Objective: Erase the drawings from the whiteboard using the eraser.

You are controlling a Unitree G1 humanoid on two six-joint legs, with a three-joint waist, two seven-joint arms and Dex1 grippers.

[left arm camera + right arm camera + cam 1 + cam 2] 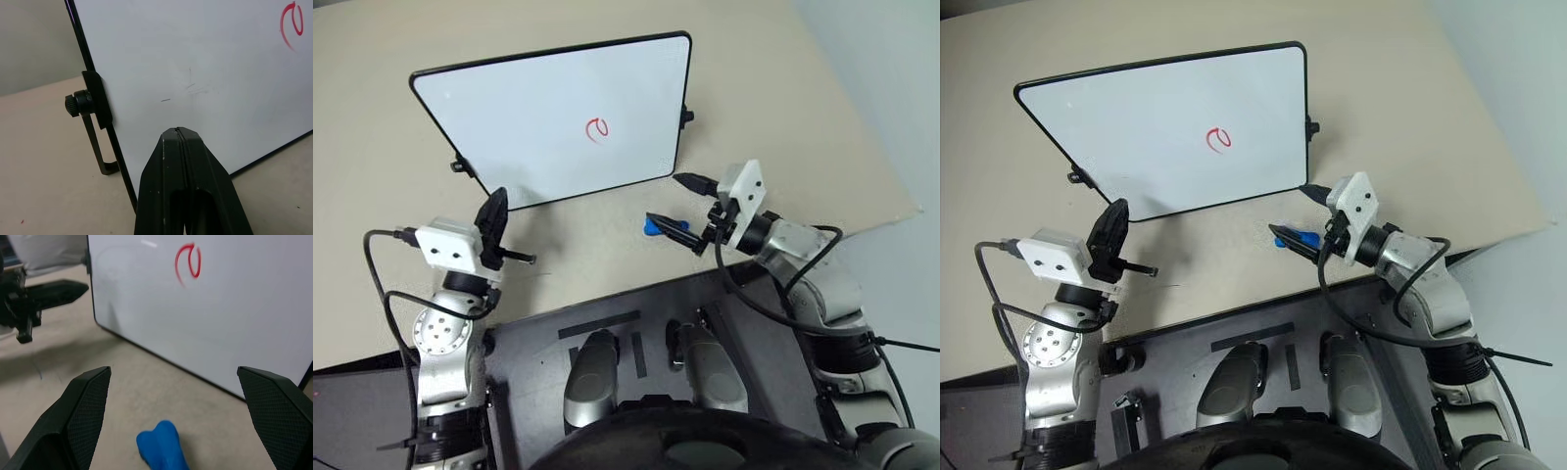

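— What fills the scene?
— A broad, matte beige tabletop (783, 88) under soft, even light.
— And beyond it?
— Pale grey-white floor (891, 88) runs past the table's angled right edge, and a dark grey panel (352, 411) sits at the lower left corner.

eraser (652, 227) before whiteboard (509, 108), drawings (596, 128) on it

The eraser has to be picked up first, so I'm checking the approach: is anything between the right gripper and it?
Nothing visible. The right gripper is open, and the eraser lies on bare table between its fingers, in front of the whiteboard.
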